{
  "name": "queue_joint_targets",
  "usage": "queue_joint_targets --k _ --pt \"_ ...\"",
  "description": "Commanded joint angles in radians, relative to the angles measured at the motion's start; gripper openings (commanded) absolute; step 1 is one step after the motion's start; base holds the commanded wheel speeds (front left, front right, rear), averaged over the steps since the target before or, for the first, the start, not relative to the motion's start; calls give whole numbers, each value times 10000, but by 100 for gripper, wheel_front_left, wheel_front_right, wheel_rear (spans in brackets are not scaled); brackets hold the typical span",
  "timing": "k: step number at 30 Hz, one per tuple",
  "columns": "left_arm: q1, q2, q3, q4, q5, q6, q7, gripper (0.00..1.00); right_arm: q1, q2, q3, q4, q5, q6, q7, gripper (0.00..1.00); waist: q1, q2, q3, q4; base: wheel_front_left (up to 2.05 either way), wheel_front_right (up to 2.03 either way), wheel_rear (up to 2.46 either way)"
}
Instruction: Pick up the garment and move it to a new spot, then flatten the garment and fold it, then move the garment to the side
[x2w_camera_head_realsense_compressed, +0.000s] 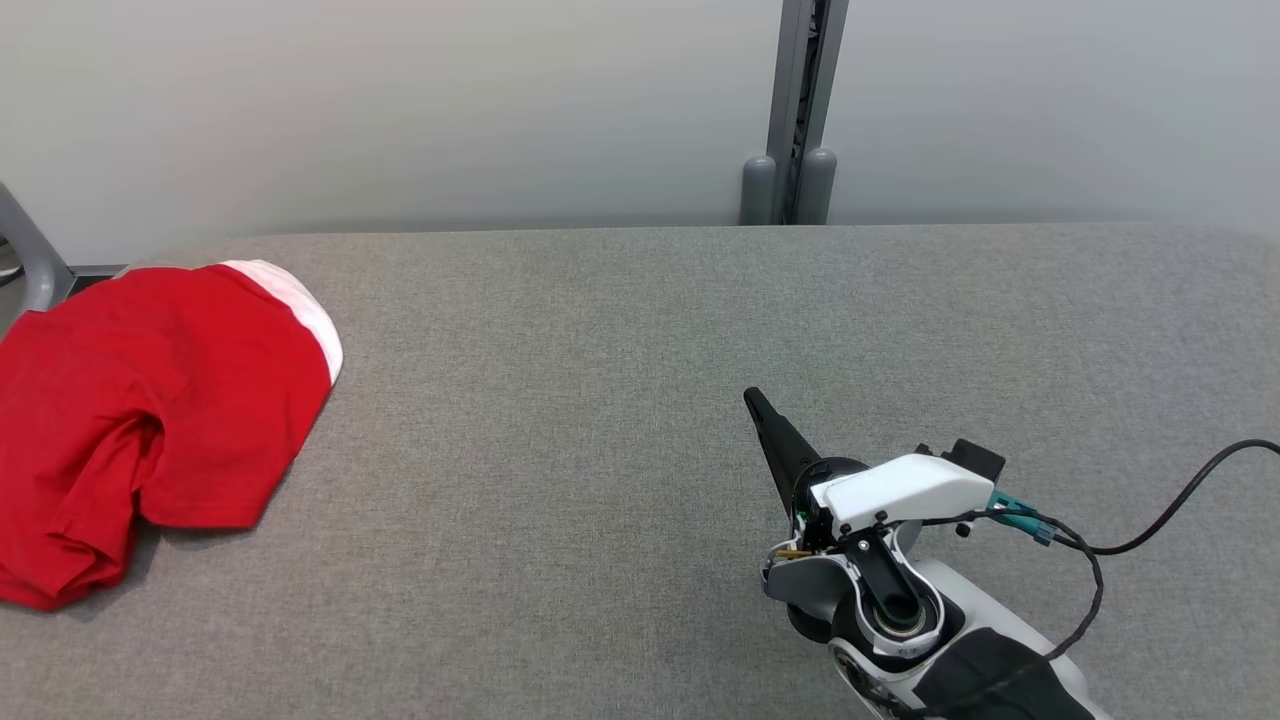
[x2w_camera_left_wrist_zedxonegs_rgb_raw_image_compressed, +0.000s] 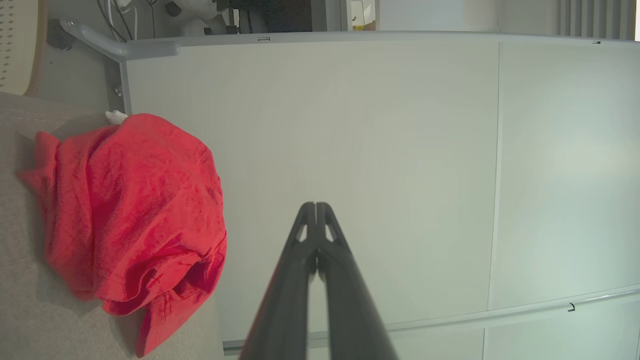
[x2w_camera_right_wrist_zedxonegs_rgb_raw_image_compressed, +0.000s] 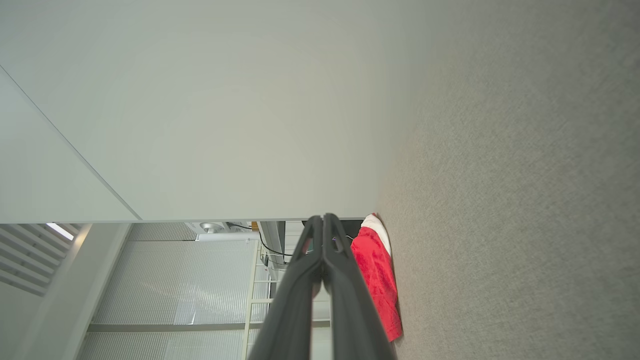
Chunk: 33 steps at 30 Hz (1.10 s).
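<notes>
One red garment (x2w_camera_head_realsense_compressed: 150, 400) lies bunched at the far left of the grey cloth-covered table (x2w_camera_head_realsense_compressed: 620, 330). Its white band (x2w_camera_head_realsense_compressed: 312, 310) is turned toward the back edge, and a sleeve-like fold is tucked under on the near side. Its left side runs out of the head view, so whether it reaches the table's left edge is hard to say; in the left wrist view it sits close against the pale partition panel (x2w_camera_head_realsense_compressed: 400, 110) along the back. From the garment's right edge the tabletop stretches bare across the middle and right, open room out to the rounded far right corner.

Behind the table, the panel closes off the back edge, and one grey post (x2w_camera_head_realsense_compressed: 800, 110) with two rounded feet stands against it right of centre. One grey metal bar (x2w_camera_head_realsense_compressed: 28, 250) slants at the back left, just beyond the garment.

Two grippers are in view, both with fingers pressed together and holding nothing. The right gripper (x2w_camera_head_realsense_compressed: 752, 397) hangs over the near right part of the table, well apart from the garment, pointing up and left. One black cable (x2w_camera_head_realsense_compressed: 1160, 520) loops from its wrist off to the right. The left gripper (x2w_camera_left_wrist_zedxonegs_rgb_raw_image_compressed: 316, 206) points at the panel, the garment off to its side.
</notes>
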Motion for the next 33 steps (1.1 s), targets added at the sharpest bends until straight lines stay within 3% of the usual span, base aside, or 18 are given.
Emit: queue_joint_targets --k 1,33 --pt "-118 44 17 -23 -33 -28 30 0 -86 -98 14 4 67 13 -37 0 0 0 0 0 0 0 0" --pt "-118 44 16 -23 -33 -28 30 0 -86 -99 14 4 67 13 -37 0 0 0 0 0 0 0 0"
